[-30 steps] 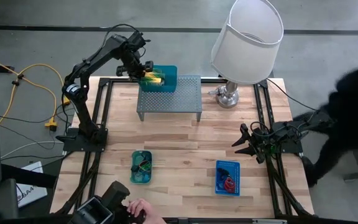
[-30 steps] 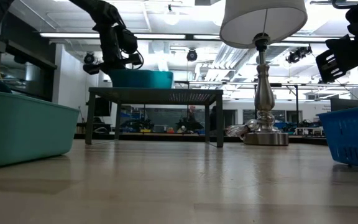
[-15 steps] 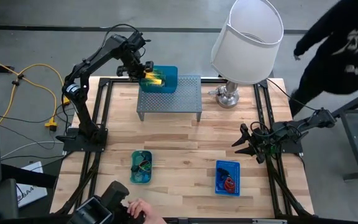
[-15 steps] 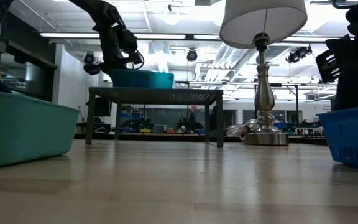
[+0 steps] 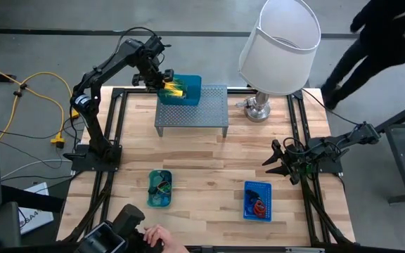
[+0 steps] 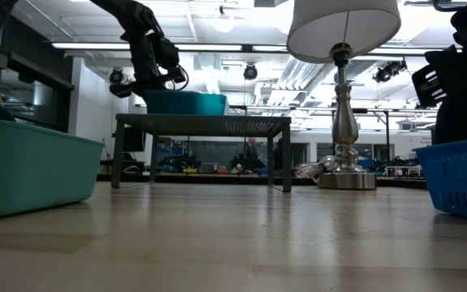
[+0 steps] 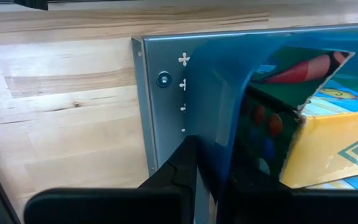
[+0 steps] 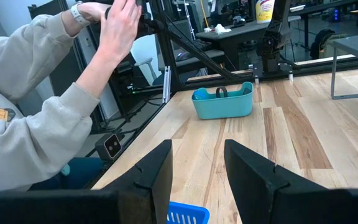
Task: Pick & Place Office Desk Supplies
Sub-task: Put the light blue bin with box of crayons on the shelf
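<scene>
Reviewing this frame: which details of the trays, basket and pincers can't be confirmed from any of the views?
- Teal tray on the riser: the left pincer covers its near wall in the left wrist view, so how far its contents reach is hidden.
- Band loops in the front teal tray: too small to count in the high view; hidden behind its wall in the low view.
- Blue mesh basket: cut off by the edge in the right wrist view.
- Right pincer: open, idle.

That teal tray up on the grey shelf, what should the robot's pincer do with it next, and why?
Probably let go and back away. The left pincer is pinched shut on the wall of the teal tray, which already sits on the grey shelf with the crayon box inside. Whether it rests fully flat cannot be told. The right pincer waits open by the table's right edge.
</scene>
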Motion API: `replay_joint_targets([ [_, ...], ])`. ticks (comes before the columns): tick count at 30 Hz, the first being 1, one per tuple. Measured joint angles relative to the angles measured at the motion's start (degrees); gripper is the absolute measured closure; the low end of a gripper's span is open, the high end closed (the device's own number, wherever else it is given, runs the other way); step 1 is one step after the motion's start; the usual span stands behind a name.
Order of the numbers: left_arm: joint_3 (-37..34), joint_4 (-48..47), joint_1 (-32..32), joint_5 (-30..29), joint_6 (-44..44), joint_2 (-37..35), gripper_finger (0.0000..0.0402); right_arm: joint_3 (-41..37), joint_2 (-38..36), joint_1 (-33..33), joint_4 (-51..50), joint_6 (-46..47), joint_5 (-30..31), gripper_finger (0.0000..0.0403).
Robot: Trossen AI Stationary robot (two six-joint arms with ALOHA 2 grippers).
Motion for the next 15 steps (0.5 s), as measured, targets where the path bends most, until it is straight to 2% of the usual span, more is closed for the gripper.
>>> replay_joint_targets([
  [15,0.73,0.31,0.05,-0.19,0.41,-2.55,0.0381,-0.02,0.00,-0.02,0.01,0.00,0.00,0.0269],
])
